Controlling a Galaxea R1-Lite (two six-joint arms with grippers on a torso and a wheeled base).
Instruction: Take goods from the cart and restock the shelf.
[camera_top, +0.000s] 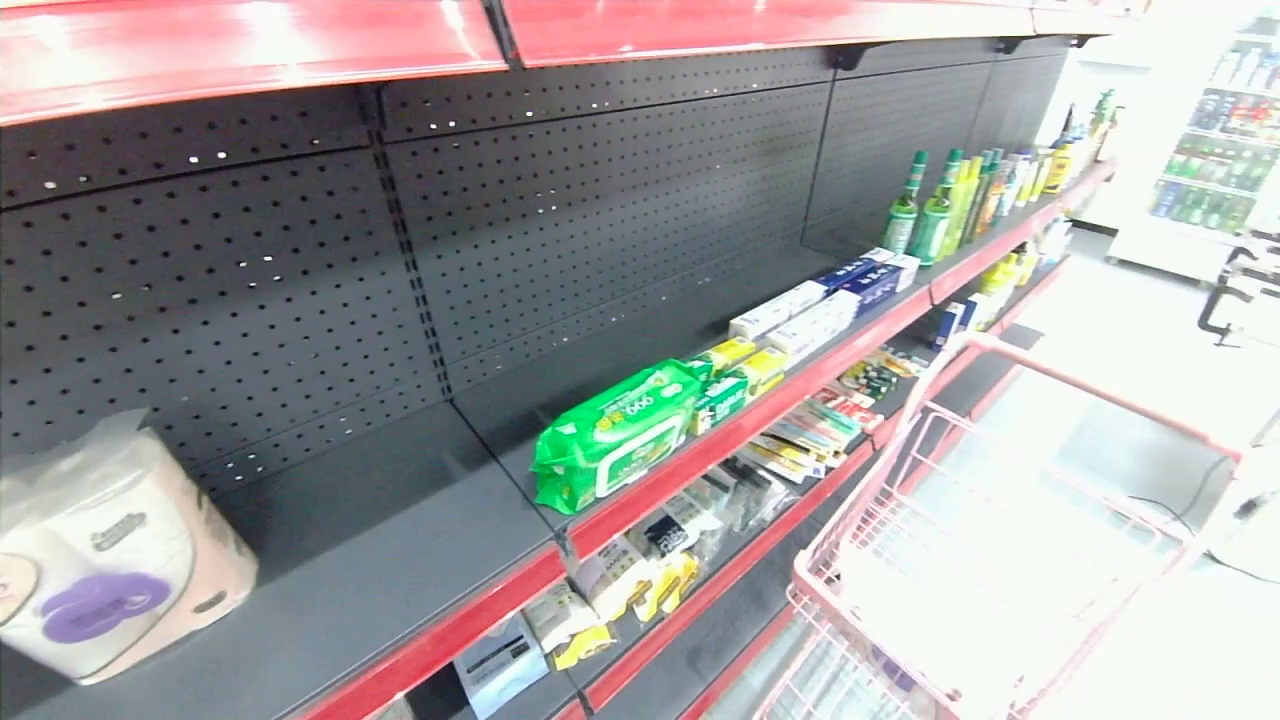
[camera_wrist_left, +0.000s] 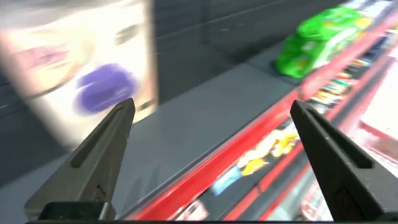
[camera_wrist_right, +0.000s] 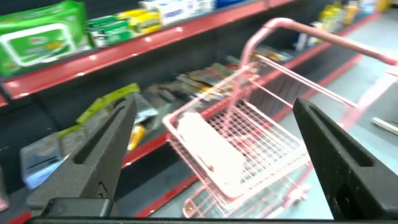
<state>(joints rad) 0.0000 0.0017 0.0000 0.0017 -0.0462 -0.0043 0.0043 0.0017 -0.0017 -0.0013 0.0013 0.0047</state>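
A pink wire cart (camera_top: 1010, 540) stands in the aisle at the right, in front of the shelf (camera_top: 420, 560). In the right wrist view the cart (camera_wrist_right: 249, 149) holds a pale bag (camera_wrist_right: 211, 152), and my right gripper (camera_wrist_right: 214, 158) hangs open above it with nothing between its fingers. On the grey shelf board a pack of toilet rolls (camera_top: 105, 560) sits at the far left and a green wipes pack (camera_top: 615, 435) lies near the middle. My left gripper (camera_wrist_left: 211, 158) is open and empty, facing the shelf between the toilet rolls (camera_wrist_left: 87, 68) and the wipes pack (camera_wrist_left: 317, 37).
Small boxes (camera_top: 800, 315) and green bottles (camera_top: 935, 205) fill the shelf farther right. Lower shelves hold packets and sachets (camera_top: 640, 570). The shelf board between toilet rolls and wipes is bare. A drinks fridge (camera_top: 1215, 150) stands at the far right end of the aisle.
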